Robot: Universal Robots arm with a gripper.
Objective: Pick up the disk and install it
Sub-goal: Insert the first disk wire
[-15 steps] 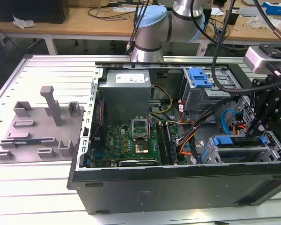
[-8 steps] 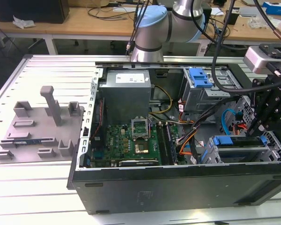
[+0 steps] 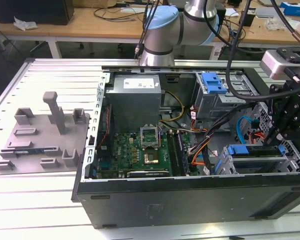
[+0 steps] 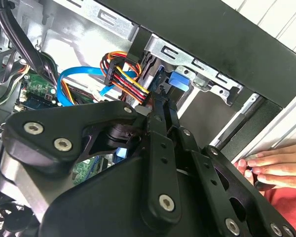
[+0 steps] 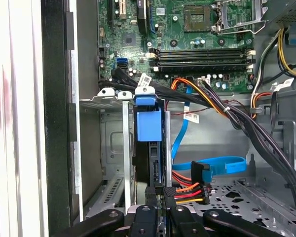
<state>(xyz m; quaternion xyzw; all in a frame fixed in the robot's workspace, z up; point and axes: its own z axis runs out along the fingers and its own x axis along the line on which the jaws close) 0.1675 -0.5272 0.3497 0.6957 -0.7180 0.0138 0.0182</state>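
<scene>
Disk [image 5: 149, 143] stands on edge in drive cage [image 5: 113, 148] at front corner of open computer case [image 3: 190, 195], blue carrier bracket facing up, beside motherboard [image 5: 187, 29]. Hand [image 5: 160, 205] sits at disk's rear edge, fingers [image 4: 158, 128] drawn narrow, closed on disk's thin edge. Red-yellow-black power connector [image 5: 185, 192] just beside fingers; blue data cable [image 5: 217, 165] near. Person's fingertips [image 4: 266, 165] are over tabletop beside case. Grey fixture [image 3: 42, 135] lies on tabletop [image 3: 40, 200], well apart.

The exterior view looks down from a raised spot in front of the open computer case [image 3: 140, 150], taking in part of the table. Both wrist views sit close inside it (one peers past black gripper links), sharing the drive cage [image 5: 138, 123] with its blue tab.
</scene>
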